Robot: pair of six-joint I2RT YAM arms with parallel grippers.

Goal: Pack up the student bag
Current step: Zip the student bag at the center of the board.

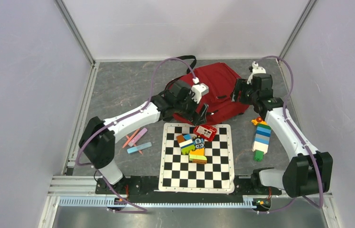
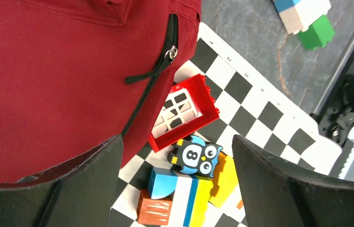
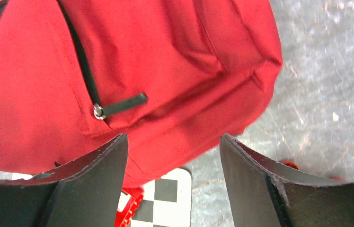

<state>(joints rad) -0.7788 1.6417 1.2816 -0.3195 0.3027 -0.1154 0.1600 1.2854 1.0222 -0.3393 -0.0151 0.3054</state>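
Grey table [image 1: 118,90] holds a large dark red fabric backpack [image 1: 216,83] near its far edge; left gripper [image 2: 177,156] and right gripper [image 3: 172,156] stand wide open, empty.

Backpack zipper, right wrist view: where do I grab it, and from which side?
Probably the black pull tab: it sticks out sideways from the metal slider, lying flat on the red backpack. Come straight down with the open right end effector, jaws across the tab's narrow width, pinching near its free end.
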